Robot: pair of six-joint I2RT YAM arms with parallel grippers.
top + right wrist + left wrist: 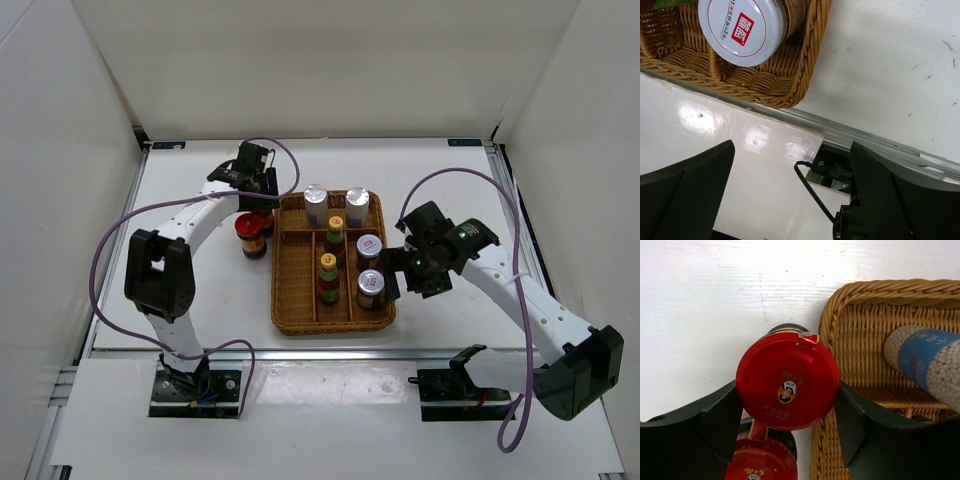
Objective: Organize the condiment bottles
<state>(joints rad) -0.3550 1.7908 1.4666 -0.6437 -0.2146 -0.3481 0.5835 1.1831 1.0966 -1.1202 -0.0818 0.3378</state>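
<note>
You're looking at four silver-capped shakers (316, 193), two slim yellow-capped bottles (335, 226) and two red-capped jars (251, 231), so eight in all, plus one wicker tray (295, 285).

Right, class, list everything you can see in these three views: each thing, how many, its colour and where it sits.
wicker tray: one, brown, divided, middle of the table
silver-capped shakers: four, silver caps; two in the tray's back compartment, two in its right one
yellow-capped bottles: two, yellow caps, green-red labels, middle compartment
gripped red-capped jar: one, dark, on the table by the tray's back left corner
free red-capped jar: one, dark, on the table just left of the tray
table: one, white
cables: two, purple, one looping along each arm
arms: two, white and black, bases at the near edge
left gripper: black, fingers against the jar's sides
right gripper: black, open, empty, by the tray's near right corner
</note>
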